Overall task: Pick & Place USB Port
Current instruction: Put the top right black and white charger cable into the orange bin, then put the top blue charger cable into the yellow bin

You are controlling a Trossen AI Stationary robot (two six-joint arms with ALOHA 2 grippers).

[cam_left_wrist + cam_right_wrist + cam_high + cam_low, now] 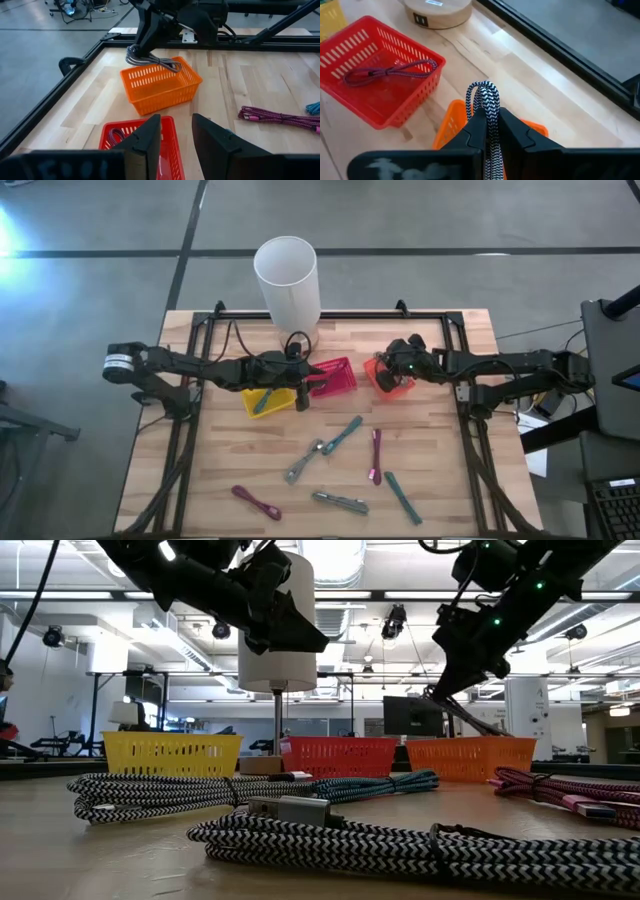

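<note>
Left arm extends inward across the table; left gripper (176, 142) hangs with fingers parted, holding nothing. Right arm reaches inward; right gripper (492, 131) is clamped.

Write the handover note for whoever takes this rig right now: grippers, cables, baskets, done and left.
Right gripper: shut on a black-and-white cable, held over the orange basket, not yet released.
Left gripper: open, empty, above the red basket.
Done: one purple cable lies in the red basket; one teal cable lies in the yellow basket.
Left: drop the held cable, then sort the six cables loose on the table in front of the baskets, among them a teal one and a purple one.
</note>
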